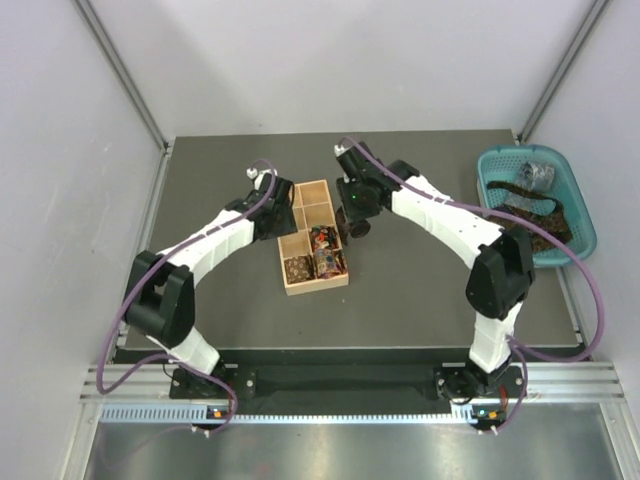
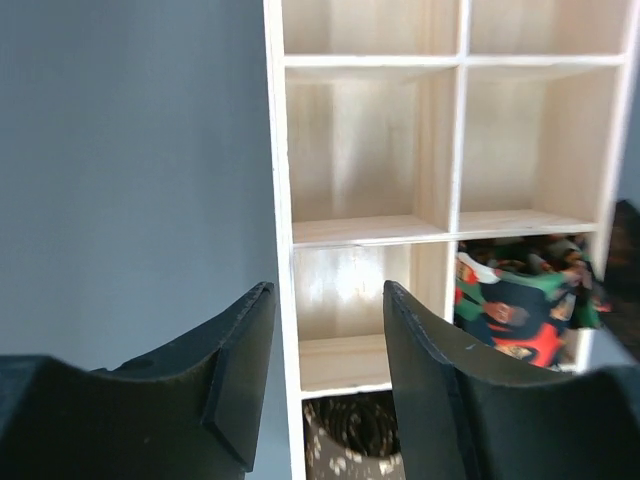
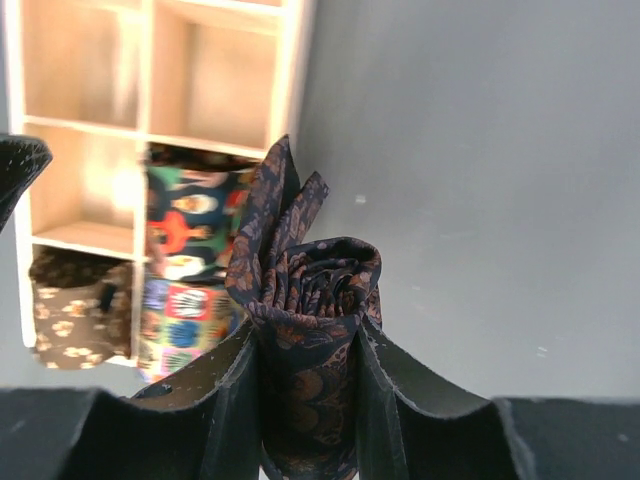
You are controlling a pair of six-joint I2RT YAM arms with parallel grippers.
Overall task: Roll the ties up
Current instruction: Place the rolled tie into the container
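My right gripper [image 3: 305,345] is shut on a rolled dark paisley tie [image 3: 310,300] and holds it above the table, just right of the wooden box [image 1: 312,235]; the same coil [image 1: 357,226] shows under the gripper in the top view. Rolled ties sit in the box: a red multicoloured one [image 2: 515,300], a brown speckled one [image 2: 355,435], and a bright patchwork one [image 3: 185,325]. My left gripper [image 2: 325,365] is open and empty, straddling the box's left wall [image 2: 283,250]. More unrolled ties [image 1: 530,205] lie in the teal basket [image 1: 575,195].
The box's far compartments [image 2: 355,140] hold nothing. The teal basket stands at the table's far right, with a grey silvery tie [image 1: 537,174] in its far end. White enclosure walls surround the dark table [image 1: 420,290].
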